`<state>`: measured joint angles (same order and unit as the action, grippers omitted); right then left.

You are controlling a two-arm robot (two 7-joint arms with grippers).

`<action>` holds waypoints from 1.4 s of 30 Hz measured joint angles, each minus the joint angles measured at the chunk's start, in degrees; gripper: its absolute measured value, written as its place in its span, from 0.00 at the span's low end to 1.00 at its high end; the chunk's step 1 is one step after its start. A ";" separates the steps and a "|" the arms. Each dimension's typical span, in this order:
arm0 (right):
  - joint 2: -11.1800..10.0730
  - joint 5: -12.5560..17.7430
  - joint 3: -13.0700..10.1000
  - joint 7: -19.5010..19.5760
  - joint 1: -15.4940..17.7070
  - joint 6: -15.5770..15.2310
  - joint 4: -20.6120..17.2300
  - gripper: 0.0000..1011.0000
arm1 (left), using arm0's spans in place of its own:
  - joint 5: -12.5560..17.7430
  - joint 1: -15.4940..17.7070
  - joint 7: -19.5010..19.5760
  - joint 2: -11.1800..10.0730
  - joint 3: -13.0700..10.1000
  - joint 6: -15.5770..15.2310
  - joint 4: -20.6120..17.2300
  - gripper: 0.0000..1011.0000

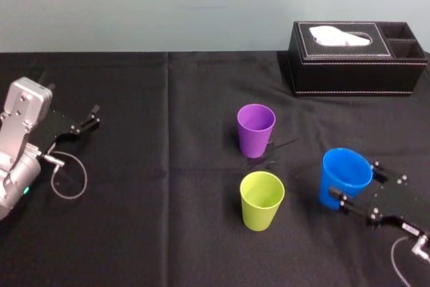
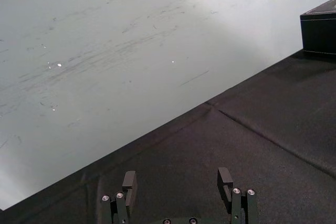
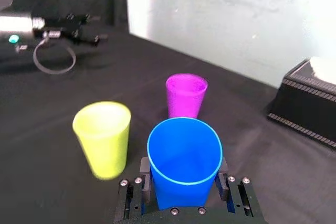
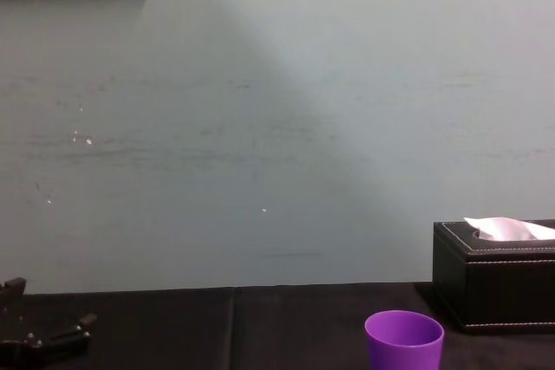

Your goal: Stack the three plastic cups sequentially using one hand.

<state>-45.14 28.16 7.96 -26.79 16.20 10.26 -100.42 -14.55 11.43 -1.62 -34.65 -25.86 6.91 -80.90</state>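
Observation:
The blue cup (image 1: 345, 176) is held above the right of the black table, and my right gripper (image 1: 356, 181) is shut on it, one finger pressed against each side. From the right wrist, the blue cup (image 3: 184, 161) fills the right gripper (image 3: 184, 182). The yellow-green cup (image 1: 262, 199) (image 3: 103, 137) stands upright to the left of the blue one. Behind it is the purple cup (image 1: 256, 129) (image 3: 186, 95) (image 4: 404, 341), also upright. My left gripper (image 1: 93, 116) (image 2: 177, 178) rests open and empty at the table's far left.
A black leather tissue box (image 1: 356, 58) (image 3: 310, 108) (image 4: 494, 288) sits at the back right near the wall. A looped cable (image 1: 67, 179) lies by the left arm. Black cloth (image 1: 168, 220) covers the table between the left arm and the cups.

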 joint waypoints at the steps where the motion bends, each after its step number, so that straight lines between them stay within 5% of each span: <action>1: -0.06 0.33 -0.89 0.65 0.28 -1.27 -1.55 0.71 | 0.00 0.00 0.00 0.00 0.00 0.00 0.00 1.00; 9: 0.58 2.18 -1.99 1.73 -3.49 -9.47 -5.48 0.71 | 0.00 0.00 0.00 0.00 0.00 0.00 0.00 1.00; 17: 3.63 -0.64 2.70 2.03 -13.20 -15.48 -4.56 0.71 | 0.00 0.00 0.00 0.00 0.00 0.00 0.00 1.00; 31: 9.87 -5.31 10.52 0.03 -27.00 -18.29 4.01 0.71 | 0.00 0.00 0.00 0.00 0.00 0.00 0.00 1.00; 42: 12.86 -7.33 14.00 -1.13 -32.21 -17.64 9.16 0.71 | 0.00 0.00 0.00 0.00 0.00 0.00 0.00 1.00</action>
<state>-32.28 20.83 21.96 -27.92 -16.01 -7.38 -91.27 -14.55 11.43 -1.62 -34.65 -25.86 6.90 -80.90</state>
